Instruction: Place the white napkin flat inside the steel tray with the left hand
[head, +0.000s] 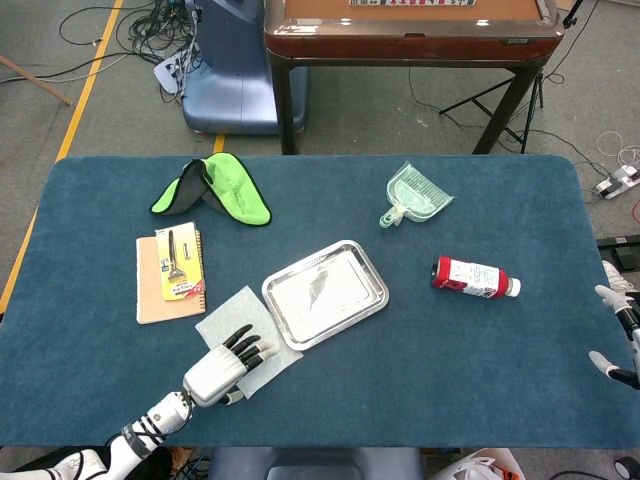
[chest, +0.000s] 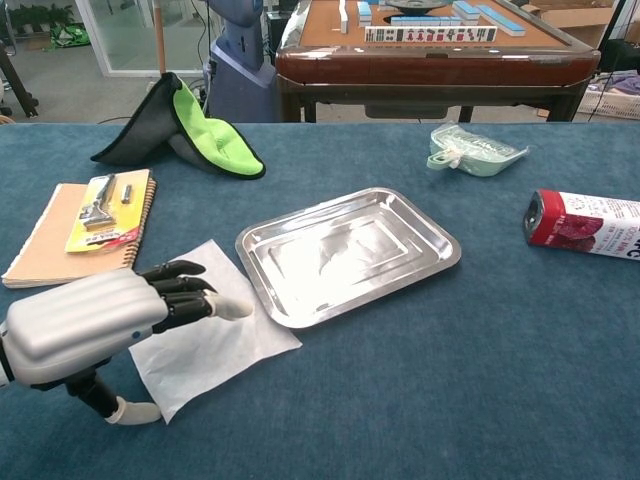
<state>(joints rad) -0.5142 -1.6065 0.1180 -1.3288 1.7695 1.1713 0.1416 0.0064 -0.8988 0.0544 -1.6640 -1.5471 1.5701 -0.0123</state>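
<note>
Now the left robot hand (chest: 120, 318) rests, fingers loosely spread, gripping nothing, on the thin white napkin (chest: 222, 340); it could crumple against the shiny rectangular steel tray (chest: 420, 268) rim.

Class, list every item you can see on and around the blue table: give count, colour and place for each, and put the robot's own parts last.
Napkin: one, white, flat on the table beside the tray.
Steel tray: one, silver, table centre.
Notebook: one, tan, left side, carrying a yellow carded tool.
Cloth: one, green and black, far left.
Dustpan: one, pale green, far right of centre.
Bottle: one, red and white, lying right of the tray.
Wooden table: one, brown, behind.
Left hand: white and black, over the napkin.
Right hand: white, at right edge.
</note>
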